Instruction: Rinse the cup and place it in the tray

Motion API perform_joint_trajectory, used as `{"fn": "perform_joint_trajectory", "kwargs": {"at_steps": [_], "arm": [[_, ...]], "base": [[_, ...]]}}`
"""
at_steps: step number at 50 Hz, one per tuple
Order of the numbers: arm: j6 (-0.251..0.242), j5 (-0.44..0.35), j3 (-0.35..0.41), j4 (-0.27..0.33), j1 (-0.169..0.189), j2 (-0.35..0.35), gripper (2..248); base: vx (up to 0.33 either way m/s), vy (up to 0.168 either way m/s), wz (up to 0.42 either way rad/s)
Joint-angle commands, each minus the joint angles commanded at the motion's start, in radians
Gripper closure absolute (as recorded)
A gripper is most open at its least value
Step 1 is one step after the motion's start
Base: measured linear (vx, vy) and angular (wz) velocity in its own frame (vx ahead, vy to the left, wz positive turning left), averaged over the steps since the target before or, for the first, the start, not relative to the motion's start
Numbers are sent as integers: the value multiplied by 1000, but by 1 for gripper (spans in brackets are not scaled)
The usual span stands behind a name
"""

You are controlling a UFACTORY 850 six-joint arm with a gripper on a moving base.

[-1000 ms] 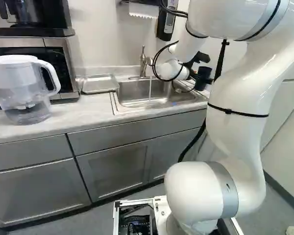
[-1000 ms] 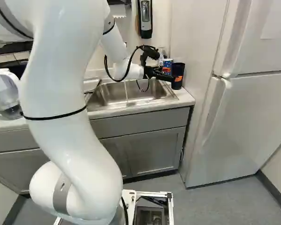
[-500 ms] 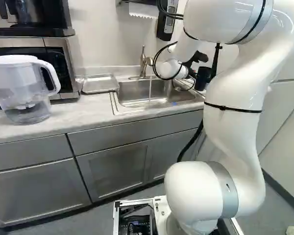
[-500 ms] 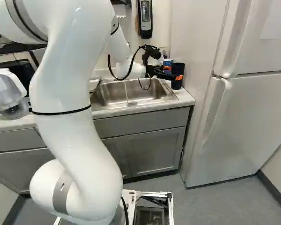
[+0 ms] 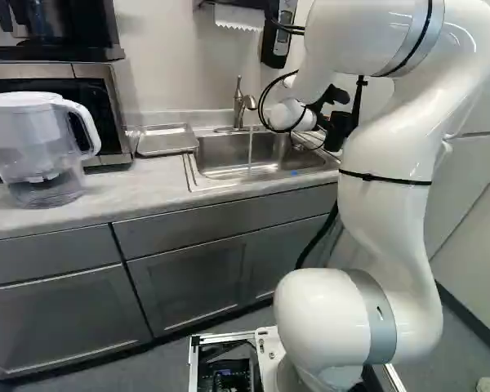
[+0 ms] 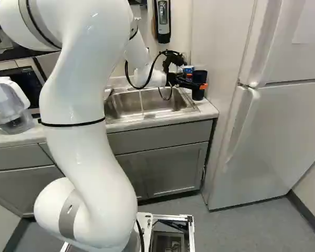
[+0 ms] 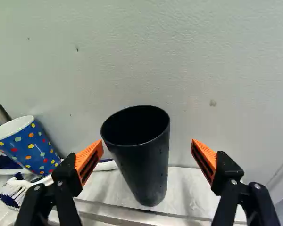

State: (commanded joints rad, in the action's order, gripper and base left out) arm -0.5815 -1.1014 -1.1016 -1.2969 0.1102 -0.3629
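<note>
Closest to us, our arm (image 6: 79, 105) climbs from its big rounded lowest joint (image 5: 335, 318) in a tall curve, bends over at the top, and sends its forearm (image 6: 139, 50) forward and down to the wrist joint (image 6: 152, 77) over the sink's right-hand end. From there our gripper (image 6: 196, 81) reaches off sideways in the right base view, aimed at the corner of the counter (image 6: 207, 110).

And here's the close look from the wrist – our jaws stand wide apart, orange pads (image 7: 90, 160) facing inward, with the black cup (image 7: 144, 155) between them. It's well off centre, folks: its rim sits right by one finger, while a broad gap separates it from the other. We can't tell whether that nearer finger touches it. The cup stands mouth up on the counter, just right of the sink in the right base view, a pale panel (image 7: 217, 70) rising behind it. Beside it, outside the fingers, we have a spotted cup (image 7: 30, 146), leaning, and a brush (image 7: 14, 190).

Over in the left base view, we find the clear jug (image 5: 41, 155) nearest on the worktop. Beyond it, between the microwave (image 5: 106, 110) and the sink (image 5: 229, 171), lies the metal tray (image 5: 165, 140), well apart from our cup. At the back of the sink, the tap (image 5: 240, 102) is running – a thin stream of water (image 5: 250, 151) drops into the basin.
</note>
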Motion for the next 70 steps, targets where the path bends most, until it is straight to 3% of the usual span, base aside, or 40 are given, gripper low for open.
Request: {"fn": "perform_joint_trajectory", "kwargs": {"at_steps": [2,3,8,9,13,14,18,19,70], "arm": [[0,0,0,0,0,0,3],[0,0,0,0,0,0,20],[0,0,0,0,0,0,20],[0,0,0,0,0,0,58],[0,0,0,0,0,0,58],[0,0,0,0,0,0,95],[0,0,0,0,0,0,95],[0,0,0,0,0,0,124],[0,35,-28,21,-4,64,129]], "base": [[0,0,0],[0,0,0],[0,0,0],[0,0,0],[0,0,0],[0,0,0],[0,0,0],[0,0,0],[0,0,0]]}}
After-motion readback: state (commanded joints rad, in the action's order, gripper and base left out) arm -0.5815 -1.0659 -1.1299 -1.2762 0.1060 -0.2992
